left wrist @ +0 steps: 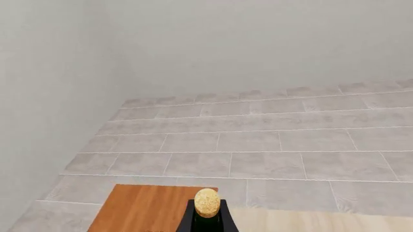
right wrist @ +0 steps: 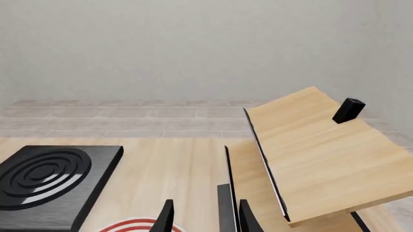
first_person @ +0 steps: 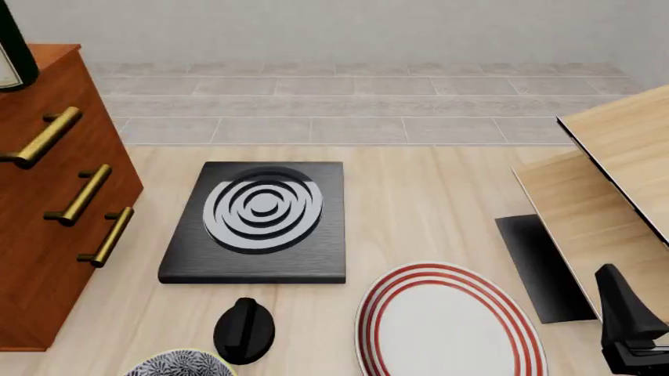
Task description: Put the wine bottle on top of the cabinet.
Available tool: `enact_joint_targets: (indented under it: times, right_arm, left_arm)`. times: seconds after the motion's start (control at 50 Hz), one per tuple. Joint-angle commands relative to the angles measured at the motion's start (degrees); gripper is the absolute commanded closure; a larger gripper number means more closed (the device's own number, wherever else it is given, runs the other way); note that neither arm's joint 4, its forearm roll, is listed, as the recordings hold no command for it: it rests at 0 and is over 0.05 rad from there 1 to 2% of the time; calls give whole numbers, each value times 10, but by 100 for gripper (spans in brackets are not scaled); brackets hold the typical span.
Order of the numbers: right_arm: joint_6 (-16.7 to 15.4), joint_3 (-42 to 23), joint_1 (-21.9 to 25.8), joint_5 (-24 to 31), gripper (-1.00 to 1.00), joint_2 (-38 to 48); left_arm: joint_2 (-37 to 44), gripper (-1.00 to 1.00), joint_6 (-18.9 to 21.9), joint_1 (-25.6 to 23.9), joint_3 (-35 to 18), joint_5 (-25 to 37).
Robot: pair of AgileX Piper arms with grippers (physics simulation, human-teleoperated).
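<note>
**A:** Where is the wine bottle (first_person: 12, 43), and how does it stand?

**B:** One bottle, at the top left of the front view, on the top of the cabinet (first_person: 47, 204). Only its lower body and a strip of white label show there; the edges run vertically, so the long axis is upright. The left wrist view looks down on its tan cork, neck pointing up toward the camera, with the cabinet's top board behind.

**A:** Grippers?

**B:** Left gripper: two dark fingers, one on either side of the bottle's neck. Right gripper (right wrist: 203, 217): two dark fingertips apart with nothing between them.

**A:** Counts?

**B:** One cabinet with three brass handles; one black slab with ring pattern (first_person: 262, 219); one red-striped plate (first_person: 450, 325); one black knob-shaped object (first_person: 244, 329); two pale wood panels (first_person: 616, 172).
</note>
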Motion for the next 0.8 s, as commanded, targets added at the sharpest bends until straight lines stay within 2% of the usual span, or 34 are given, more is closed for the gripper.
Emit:
enact_joint_targets:
  times: [0.02,0.1,0.24,0.46,0.6,0.8]
  right_arm:
    - [0,0,0,0,-100,0]
    - [0,0,0,0,-100,0]
    - [0,0,0,0,-100,0]
    - [0,0,0,0,-100,0]
    - [0,0,0,0,-100,0]
    - [-1,0,0,0,-100,0]
  left_arm:
    - [13,100,5,40,-35,7]
    - [15,100,16,44,-31,7]
    - [34,100,19,60,-68,23]
    - [39,100,13,92,-30,1]
    - [52,100,15,134,-20,-23]
    - [55,100,26,137,-3,-25]
